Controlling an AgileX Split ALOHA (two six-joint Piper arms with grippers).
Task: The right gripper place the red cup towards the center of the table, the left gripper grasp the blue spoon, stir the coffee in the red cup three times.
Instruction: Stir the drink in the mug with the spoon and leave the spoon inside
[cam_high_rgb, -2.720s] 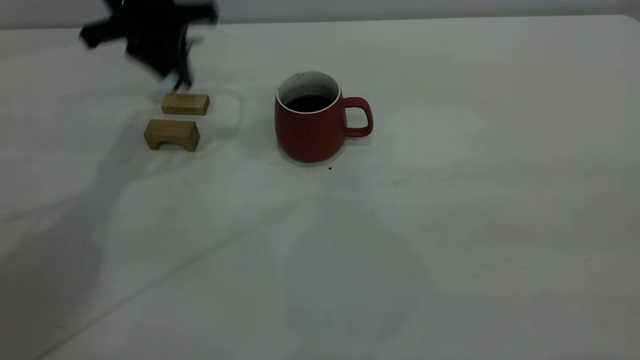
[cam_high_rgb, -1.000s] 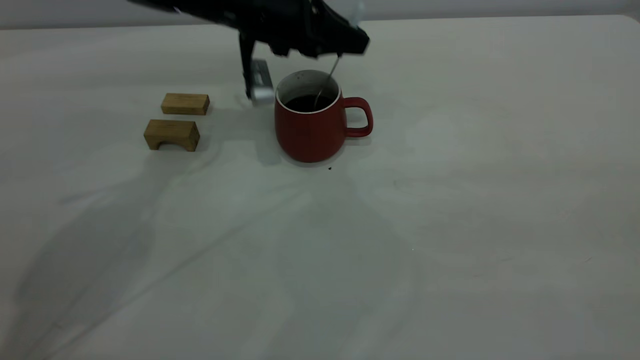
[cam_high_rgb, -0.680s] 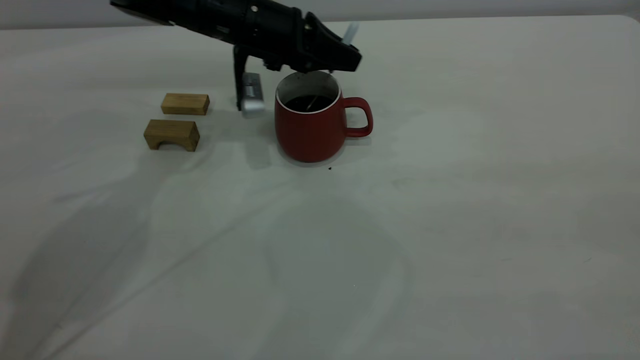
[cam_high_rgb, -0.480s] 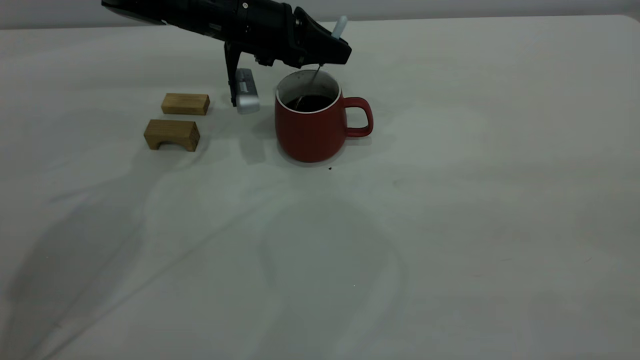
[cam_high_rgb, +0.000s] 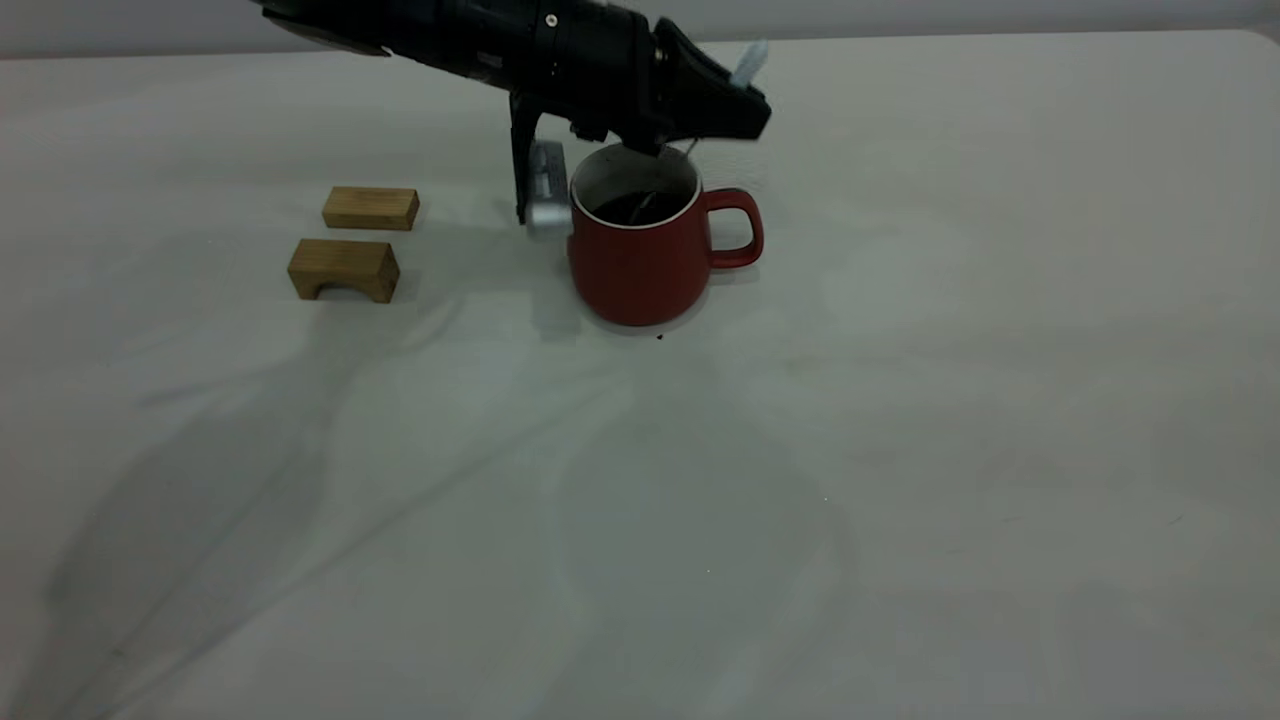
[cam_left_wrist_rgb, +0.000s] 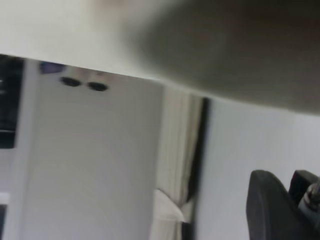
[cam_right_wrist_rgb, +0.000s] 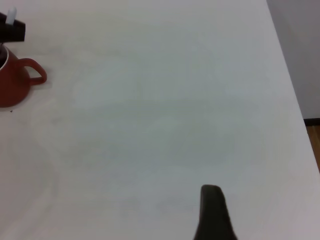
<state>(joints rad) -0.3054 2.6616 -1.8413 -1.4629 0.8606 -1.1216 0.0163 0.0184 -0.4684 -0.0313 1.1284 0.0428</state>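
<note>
Blue spoon (cam_high_rgb: 745, 62) steeply tilted, bowl down in red cup (cam_high_rgb: 650, 255), left hand (cam_high_rgb: 735, 110) gripping

I count: red cup (cam_high_rgb: 645, 265) x1 | blue spoon (cam_high_rgb: 745, 62) x1 | wooden blocks x2, flat block (cam_high_rgb: 370, 208) and arched block (cam_high_rgb: 343, 269) | claws in sight x1, left claw (cam_high_rgb: 735, 110) | tabletop (cam_high_rgb: 900, 450) x1

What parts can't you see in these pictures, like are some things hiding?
- Exterior view: the blue spoon shows only its handle tip and a bit of neck; the left gripper covers its middle, and the coffee hides its bowl in the red cup.
- Right wrist view: only one dark finger of the right gripper shows, cut off by the edge.
- Left wrist view: it faces away, so cup and spoon are out of frame.
</note>
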